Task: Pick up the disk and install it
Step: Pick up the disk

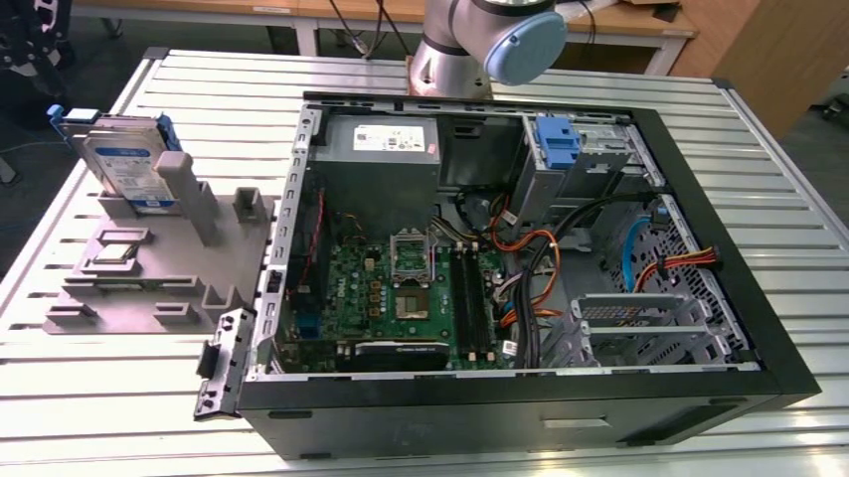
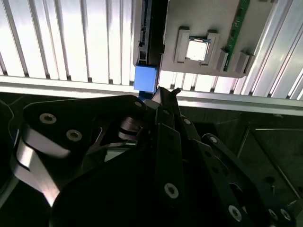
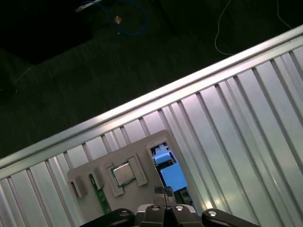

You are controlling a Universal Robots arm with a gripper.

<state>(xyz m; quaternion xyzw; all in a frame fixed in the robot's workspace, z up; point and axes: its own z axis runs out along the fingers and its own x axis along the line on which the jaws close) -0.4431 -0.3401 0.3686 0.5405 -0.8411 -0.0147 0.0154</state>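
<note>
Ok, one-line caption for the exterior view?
Disk stands upright in the grey fixture beside the open computer case on the slatted table.

A ribbed metal table (image 1: 119,397) spans the exterior view. An open black computer case (image 1: 531,412) lies across the centre and right of the frame. Inside it, a green motherboard (image 1: 398,288) sits at lower centre, a grey power supply box (image 1: 385,149) above it, and a blue caddy (image 1: 559,144) towards the upper right. Orange cables (image 1: 538,260) run just right of the board. At the left a grey holder (image 1: 133,293) carries a square processor chip (image 1: 117,250). In the second wrist view a green memory stick (image 2: 238,28) stands just beside that chip.
</note>
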